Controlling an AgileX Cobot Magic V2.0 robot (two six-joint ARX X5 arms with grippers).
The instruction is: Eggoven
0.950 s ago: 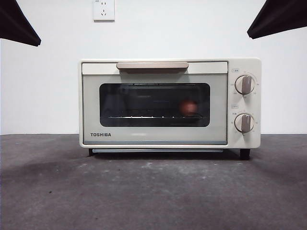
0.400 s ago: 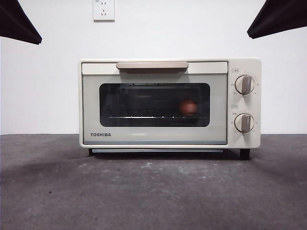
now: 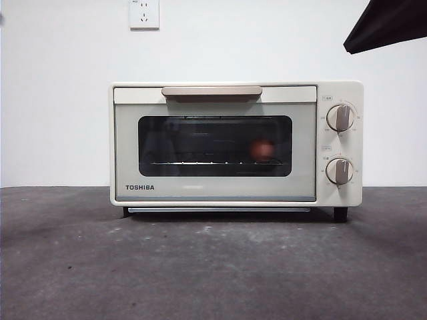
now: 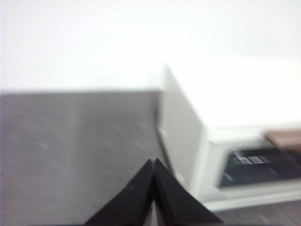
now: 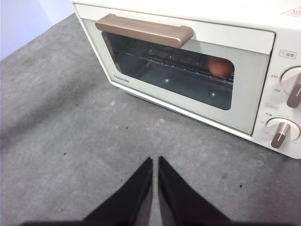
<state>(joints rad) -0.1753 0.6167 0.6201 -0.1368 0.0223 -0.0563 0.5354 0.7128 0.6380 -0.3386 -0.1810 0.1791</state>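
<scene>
The egg point(image 3: 263, 149) sits on the rack inside the closed toaster oven point(image 3: 236, 143) on the table point(image 3: 213, 267). Both claws, left point(image 4: 154, 162) and right point(image 5: 155, 161), hang empty with jaws together, apart from the oven.

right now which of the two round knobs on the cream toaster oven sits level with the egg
The lower cream round knob; the small reddish-brown egg sits nearer its height than the upper knob's.

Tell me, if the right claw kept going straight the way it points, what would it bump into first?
Probably the grey table short of the oven; the right claw points down at it. Depth is hard to judge.
</scene>
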